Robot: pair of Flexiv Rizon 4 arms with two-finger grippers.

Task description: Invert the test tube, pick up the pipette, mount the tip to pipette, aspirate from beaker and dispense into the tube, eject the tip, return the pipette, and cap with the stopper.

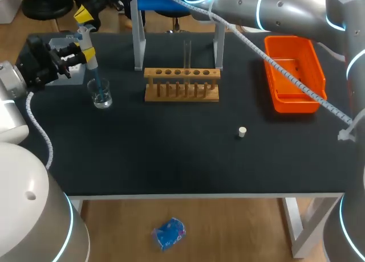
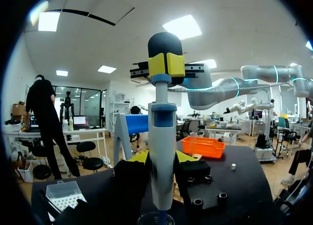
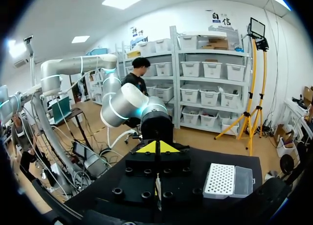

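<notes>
Left fingers [image 2: 139,157] are clamped on the pipette [image 2: 162,137], keeping it upright so its tip sits down in the beaker [image 1: 101,95] at the tabletop's left end. Right fingers [image 2: 156,66] are pressed together on top of the plunger (aspirating, I'd guess).

In the left wrist view the beaker [image 2: 155,218] is cut off, with only its rim showing beneath the pipette [image 2: 162,146]. The pipette hides our left gripper's [image 2: 162,161] inner faces. We cannot tell how deep the pipette tip [image 1: 97,82] sits.
</notes>
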